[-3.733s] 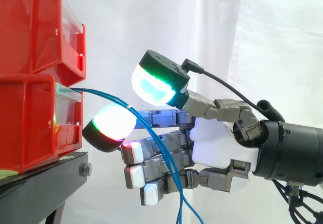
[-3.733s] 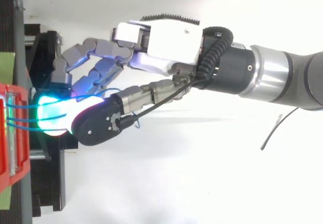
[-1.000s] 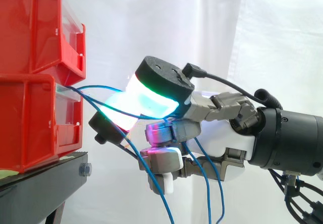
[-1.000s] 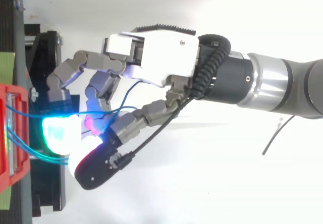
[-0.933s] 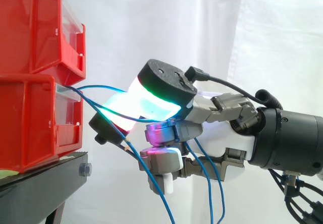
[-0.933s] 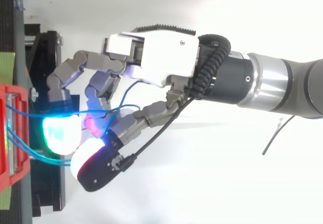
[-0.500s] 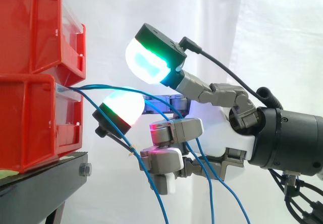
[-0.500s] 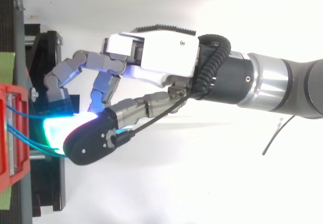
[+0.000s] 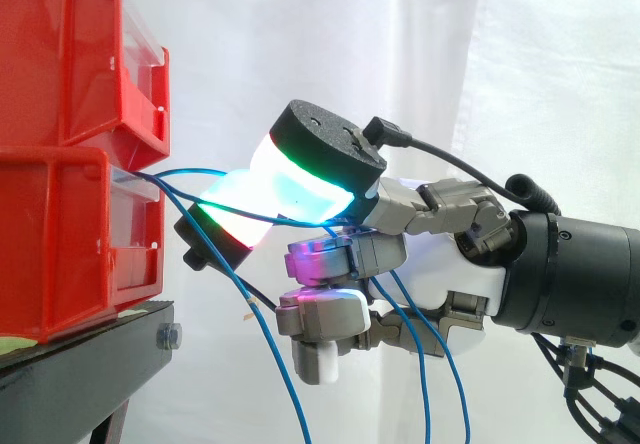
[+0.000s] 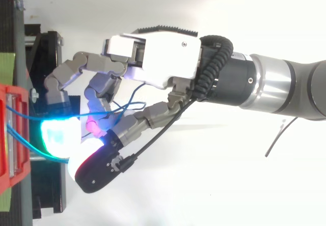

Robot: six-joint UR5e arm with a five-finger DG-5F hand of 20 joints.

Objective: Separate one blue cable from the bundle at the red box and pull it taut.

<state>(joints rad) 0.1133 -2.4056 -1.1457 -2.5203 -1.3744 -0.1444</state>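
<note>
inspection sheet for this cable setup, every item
surface: black stand carrying two stacked red bins
job's things: blue cable runs from the lower bin into the hand
clutter: thin dark wire lying apart on the white ground
hand: hand, fingers curled, glowing pads pinching the blue cable
cables: other blue cables hang loose below the hand
surroundings: white curtain

No text, label or number can be read anywhere.
</note>
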